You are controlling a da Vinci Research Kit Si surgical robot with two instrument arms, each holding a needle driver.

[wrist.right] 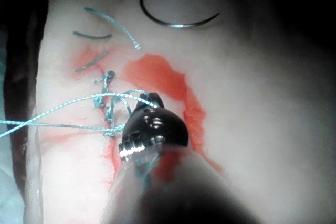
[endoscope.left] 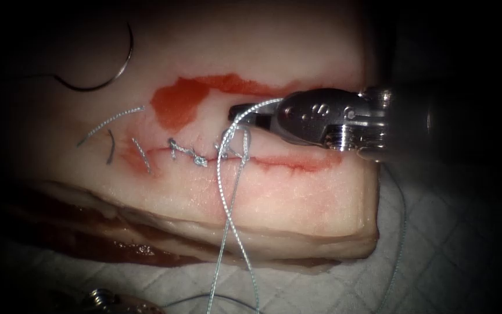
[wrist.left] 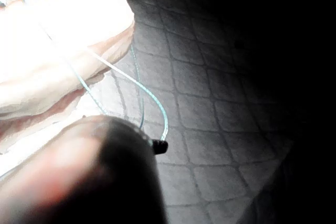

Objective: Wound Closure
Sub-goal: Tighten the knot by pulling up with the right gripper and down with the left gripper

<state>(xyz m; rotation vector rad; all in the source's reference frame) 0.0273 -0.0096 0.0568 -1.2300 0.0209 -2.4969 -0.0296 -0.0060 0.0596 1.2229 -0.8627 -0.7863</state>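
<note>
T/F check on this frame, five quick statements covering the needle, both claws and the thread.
1. The right claw holds the needle. False: it is shut on the thread; the needle lies free on the tissue, at the upper left.
2. The needle is not in the tissue. True: its whole curve rests on the surface.
3. The right claw is above the cut. True.
4. The left claw holds nothing. False: it is shut on the thread.
5. Cut ends of thread lie right of the red fluid. False: they lie to its left.
</note>
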